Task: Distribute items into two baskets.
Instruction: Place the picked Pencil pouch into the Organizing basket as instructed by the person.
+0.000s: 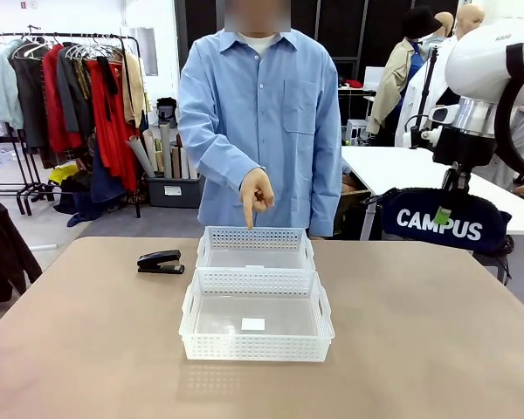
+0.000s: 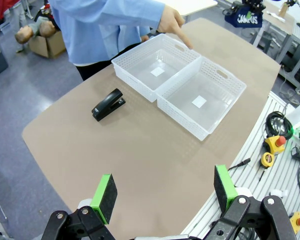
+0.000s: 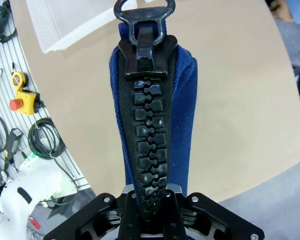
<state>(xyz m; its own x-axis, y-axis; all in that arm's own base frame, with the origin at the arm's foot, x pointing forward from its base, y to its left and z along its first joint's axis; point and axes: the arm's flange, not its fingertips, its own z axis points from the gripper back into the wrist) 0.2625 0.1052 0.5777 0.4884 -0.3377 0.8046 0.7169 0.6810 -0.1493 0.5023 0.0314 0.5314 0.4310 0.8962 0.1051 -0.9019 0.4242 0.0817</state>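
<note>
Two white baskets stand end to end in the middle of the table, the far basket [image 1: 256, 237] and the near basket [image 1: 256, 347], both holding nothing. The black stapler [image 1: 161, 262] lies left of the far one. My right gripper [image 1: 445, 211] is shut on the top of the navy CAMPUS pouch [image 1: 444, 229], which hangs high over the table's far right. Up close, the pouch [image 3: 184, 115] shows its zipper. My left gripper [image 2: 164, 190] is open high above the table, with the stapler [image 2: 108, 104] and both baskets [image 2: 182, 117] below.
A person in a blue shirt stands at the far side, one hand [image 1: 257, 194] pointing down at the far basket. A basket corner [image 3: 65, 25] shows in the right wrist view. Cables and control boxes [image 2: 275, 145] lie along the robot's side of the table.
</note>
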